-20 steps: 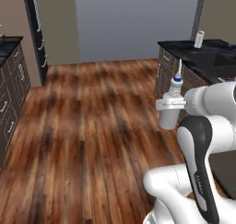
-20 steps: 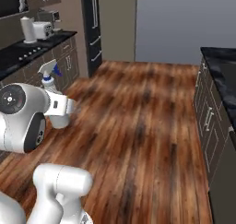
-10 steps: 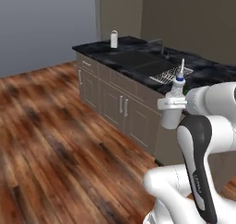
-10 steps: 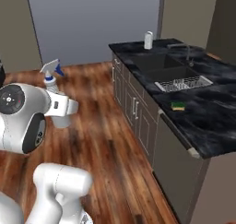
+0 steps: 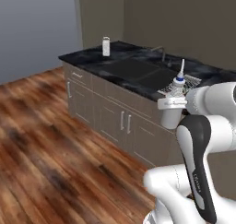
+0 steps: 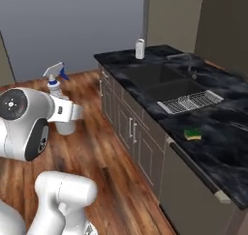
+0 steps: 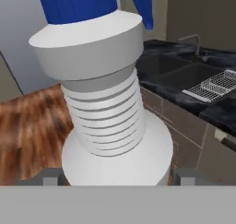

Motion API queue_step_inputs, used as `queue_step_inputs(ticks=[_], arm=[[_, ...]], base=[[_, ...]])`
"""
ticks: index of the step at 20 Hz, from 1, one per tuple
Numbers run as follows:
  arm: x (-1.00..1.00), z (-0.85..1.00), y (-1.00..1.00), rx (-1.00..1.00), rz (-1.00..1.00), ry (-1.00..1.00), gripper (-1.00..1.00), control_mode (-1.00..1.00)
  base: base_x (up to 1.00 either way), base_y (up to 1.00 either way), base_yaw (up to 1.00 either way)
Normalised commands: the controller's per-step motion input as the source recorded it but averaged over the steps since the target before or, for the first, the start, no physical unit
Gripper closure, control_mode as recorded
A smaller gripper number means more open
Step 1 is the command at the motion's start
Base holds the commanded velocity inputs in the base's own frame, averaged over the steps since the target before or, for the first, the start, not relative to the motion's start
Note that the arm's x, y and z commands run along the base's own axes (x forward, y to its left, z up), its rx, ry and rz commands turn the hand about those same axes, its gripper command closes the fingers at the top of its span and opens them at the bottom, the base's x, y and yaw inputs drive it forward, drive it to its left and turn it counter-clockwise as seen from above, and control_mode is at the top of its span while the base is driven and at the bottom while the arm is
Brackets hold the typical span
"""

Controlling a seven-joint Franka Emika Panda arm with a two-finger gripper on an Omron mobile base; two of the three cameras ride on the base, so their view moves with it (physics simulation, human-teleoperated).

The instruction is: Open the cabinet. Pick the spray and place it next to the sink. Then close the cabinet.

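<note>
Base has swung round: the sink (image 6: pixel 167 81) and its desk (image 6: pixel 227 147) now lie ahead. My claw (image 7: pixel 113 177) is clenched on the spray (image 7: pixel 101 103), upright, short of the desk. Placement comes next.

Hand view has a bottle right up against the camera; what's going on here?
The white arm's end effector is closed on the small whitish spray bottle with the dark blue collar, carrying it upright above the wood floor. The black countertop with the sunken sink lies ahead, so the bottle is not yet set down beside the sink.
</note>
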Motion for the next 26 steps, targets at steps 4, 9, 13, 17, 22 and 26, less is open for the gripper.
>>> queue_step_inputs(ticks=[4, 9, 13, 17, 22, 26], arm=[[0.00, 0.00, 0.00, 0.00, 0.00, 0.00, 1.00, 1.00], [0.00, 0.00, 0.00, 0.00, 0.00, 0.00, 1.00, 1.00], [0.00, 0.00, 0.00, 0.00, 0.00, 0.00, 1.00, 1.00], [0.00, 0.00, 0.00, 0.00, 0.00, 0.00, 1.00, 1.00], [0.00, 0.00, 0.00, 0.00, 0.00, 0.00, 1.00, 1.00], [0.00, 0.00, 0.00, 0.00, 0.00, 0.00, 1.00, 1.00]], base=[[1.00, 0.04, -0.62], [1.00, 0.26, -0.77], [0.96, 0.32, -0.84], [0.57, 0.07, -0.85], [0.32, 0.00, -0.81], [0.16, 0.10, -0.42]])
